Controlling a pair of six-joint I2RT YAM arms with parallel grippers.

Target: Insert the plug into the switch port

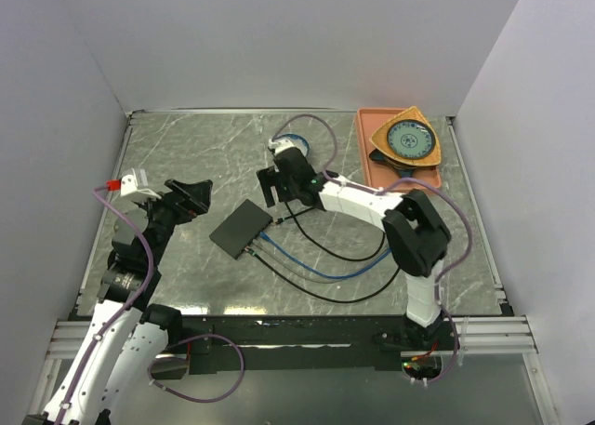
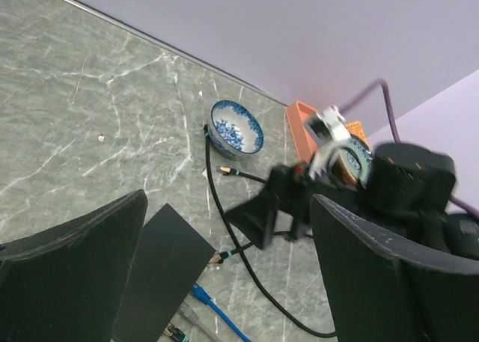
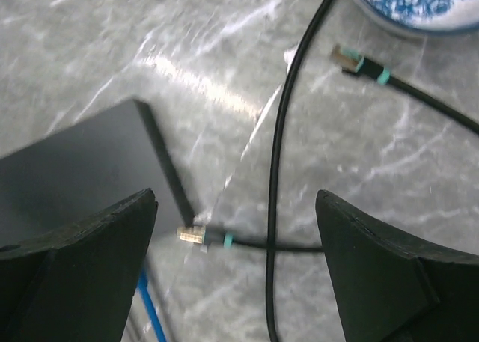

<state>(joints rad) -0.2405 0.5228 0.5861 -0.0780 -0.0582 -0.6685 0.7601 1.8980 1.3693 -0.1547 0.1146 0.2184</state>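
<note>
Plug [image 3: 192, 235] under spread right claw [image 3: 236, 203], at switch [image 3: 82, 170] corner.

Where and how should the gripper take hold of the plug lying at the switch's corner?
Pinch the plug at its teal band, behind the metal tip, coming from above. It lies flat, tip toward the switch, leaving both sides free.

matte black switch [image 1: 241, 228], glossy grey marble-look table [image 1: 186, 155]

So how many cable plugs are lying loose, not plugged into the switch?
2. One plug lies by the blue-and-white bowl; the other plug lies at the switch corner, seemingly not inserted. More may be hidden.
</note>
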